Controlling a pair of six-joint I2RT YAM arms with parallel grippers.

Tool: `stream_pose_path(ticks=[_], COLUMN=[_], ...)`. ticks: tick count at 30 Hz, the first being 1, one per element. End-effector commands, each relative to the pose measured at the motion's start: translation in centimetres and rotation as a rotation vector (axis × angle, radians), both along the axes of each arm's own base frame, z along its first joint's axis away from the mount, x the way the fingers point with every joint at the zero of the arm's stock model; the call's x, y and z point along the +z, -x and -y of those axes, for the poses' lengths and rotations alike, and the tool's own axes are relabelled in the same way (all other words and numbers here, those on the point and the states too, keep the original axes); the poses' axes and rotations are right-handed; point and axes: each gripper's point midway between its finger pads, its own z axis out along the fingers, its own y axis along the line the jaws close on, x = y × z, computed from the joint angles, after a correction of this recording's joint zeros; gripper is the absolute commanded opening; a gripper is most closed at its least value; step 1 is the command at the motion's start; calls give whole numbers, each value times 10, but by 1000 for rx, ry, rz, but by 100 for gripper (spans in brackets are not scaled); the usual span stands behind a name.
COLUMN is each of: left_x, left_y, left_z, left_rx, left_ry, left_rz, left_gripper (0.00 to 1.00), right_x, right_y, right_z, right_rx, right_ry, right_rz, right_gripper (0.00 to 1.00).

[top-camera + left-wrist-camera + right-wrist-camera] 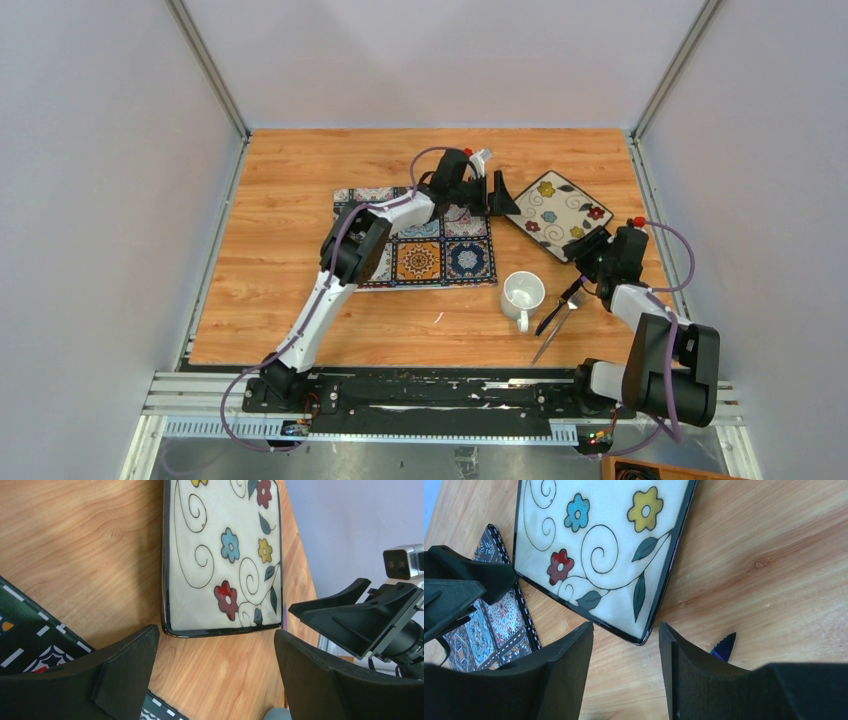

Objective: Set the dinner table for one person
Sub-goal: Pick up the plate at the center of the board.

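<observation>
Facing plate (560,215), left hand (215,634), right hand (625,630) spread

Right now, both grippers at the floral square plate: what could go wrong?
The left gripper and right gripper, the left open and the right half open, crowd the square floral ceramic plate from two sides; they could collide. The plate lies flat on the wooden dinner table, so a grip may slip off its thin rim.

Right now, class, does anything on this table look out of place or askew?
The flowered square plate lies cornerwise on the bare dinner table, right of the tile-patterned placemat rather than on it.
</observation>
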Motion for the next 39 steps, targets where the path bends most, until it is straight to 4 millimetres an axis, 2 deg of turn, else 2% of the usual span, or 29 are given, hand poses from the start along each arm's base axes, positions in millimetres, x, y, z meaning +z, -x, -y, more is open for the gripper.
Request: stream_pose_path(ticks=[1,12,20,26,34,39], left_x=[-2,-6,-14,-15,-20,-24], left_y=[3,-2,1,9,11,13], left_z=[10,14,18,26,25,25], left_rx=[-28,-14,-16,-41,-40,-43], left_ry=[25,32,40,46,42,38], left_rz=[-15,-36,-58,-64,-84,-91], left_gripper=[91,91,91,91,89,85], right_x=[-6,-10,-13,-21,-37,-41], right_y=[4,3,2,0,-7,-9], right_z=[3,1,0,2,-3,-5], right_rx=[-11,-1,3,-12,-13,-6], right_ry=[-11,-23,-27,-34,-96,-110], right_rz=[-11,-24,-31,-33,-47,-48], right_gripper=[55,54,48,47,45,35])
